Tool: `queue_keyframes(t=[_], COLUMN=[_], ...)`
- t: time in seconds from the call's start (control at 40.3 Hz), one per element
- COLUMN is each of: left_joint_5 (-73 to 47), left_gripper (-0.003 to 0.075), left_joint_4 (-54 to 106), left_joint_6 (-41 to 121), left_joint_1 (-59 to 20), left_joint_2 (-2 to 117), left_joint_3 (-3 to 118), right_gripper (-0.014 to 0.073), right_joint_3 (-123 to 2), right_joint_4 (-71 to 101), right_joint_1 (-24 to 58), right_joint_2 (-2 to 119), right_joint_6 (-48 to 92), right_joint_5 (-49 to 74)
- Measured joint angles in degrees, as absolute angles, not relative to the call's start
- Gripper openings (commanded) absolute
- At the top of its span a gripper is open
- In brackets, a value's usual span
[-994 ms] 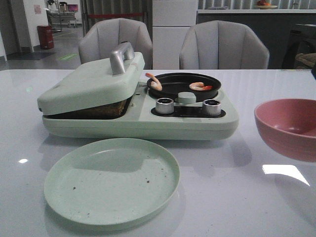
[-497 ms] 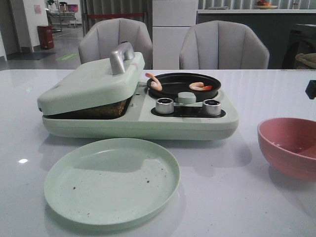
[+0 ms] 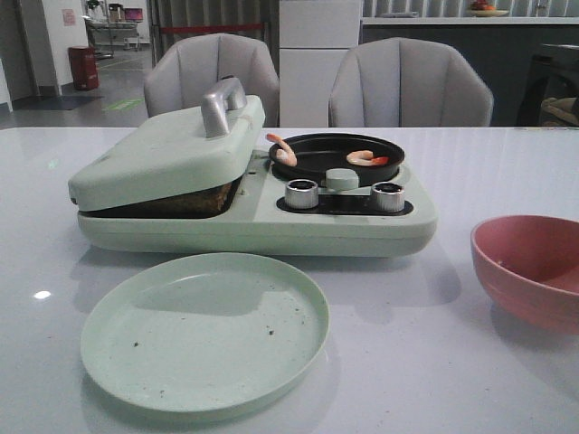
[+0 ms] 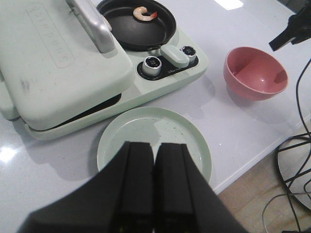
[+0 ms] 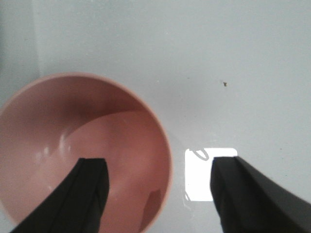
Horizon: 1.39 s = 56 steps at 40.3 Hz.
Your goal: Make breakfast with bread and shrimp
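Note:
Two pink-orange shrimp (image 3: 283, 149) (image 3: 366, 158) lie in the round black pan (image 3: 317, 167) of the pale green breakfast maker (image 3: 253, 217). One shrimp also shows in the left wrist view (image 4: 145, 13). The bread is mostly hidden under the nearly closed lid (image 3: 167, 154); only a brown edge (image 3: 194, 201) shows in the gap. My left gripper (image 4: 155, 145) is shut and empty, high above the green plate (image 4: 146, 131). My right gripper (image 5: 159, 160) is open and empty, straddling the rim of the pink bowl (image 5: 73, 145) from above. Neither gripper shows in the front view.
The empty green plate (image 3: 204, 330) lies in front of the breakfast maker. The pink bowl (image 3: 534, 267) stands on the table at the right. Two silver knobs (image 3: 302, 193) (image 3: 388, 196) sit on the maker's front. Two chairs stand behind the table. The table's edge (image 4: 252, 165) is near the plate.
The pink bowl has come down from a raised position onto the table at the right. The dark part of the right arm at the right edge has left the front view.

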<state>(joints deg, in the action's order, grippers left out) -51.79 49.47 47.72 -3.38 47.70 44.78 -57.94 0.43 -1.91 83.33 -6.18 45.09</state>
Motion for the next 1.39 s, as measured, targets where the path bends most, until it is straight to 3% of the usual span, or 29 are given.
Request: queue_keyframes(t=[0.447, 0.795, 1.043, 1.118, 1.391], left_joint_5=[-51.8, -47.1, -46.8, -46.8, -46.8], left_gripper=[0.0099, 0.0099, 0.0099, 0.0099, 0.0099], left_joint_4=[49.5, 49.5, 49.5, 49.5, 49.5], left_joint_6=[47.7, 47.7, 47.7, 47.7, 47.7], left_joint_1=[-3.4, -3.4, -3.4, -3.4, -3.4], left_joint_2=[47.7, 47.7, 47.7, 47.7, 47.7], left_joint_3=[44.8, 44.8, 44.8, 44.8, 44.8], right_gripper=[0.055, 0.055, 0.054, 0.0487, 0.005], right_joint_3=[-57.3, -46.6, -44.2, -44.2, -44.2], right_joint_4=[0.4, -0.4, -1.3, -1.4, -1.4], right_joint_1=[12.2, 12.4, 12.4, 12.4, 12.4], right_joint_2=[59.1, 42.3, 36.7, 36.7, 36.7], right_joint_6=[-3.9, -3.8, -3.8, -3.8, -3.8], right_joint_5=[49.6, 51.0, 52.8, 53.3, 53.7])
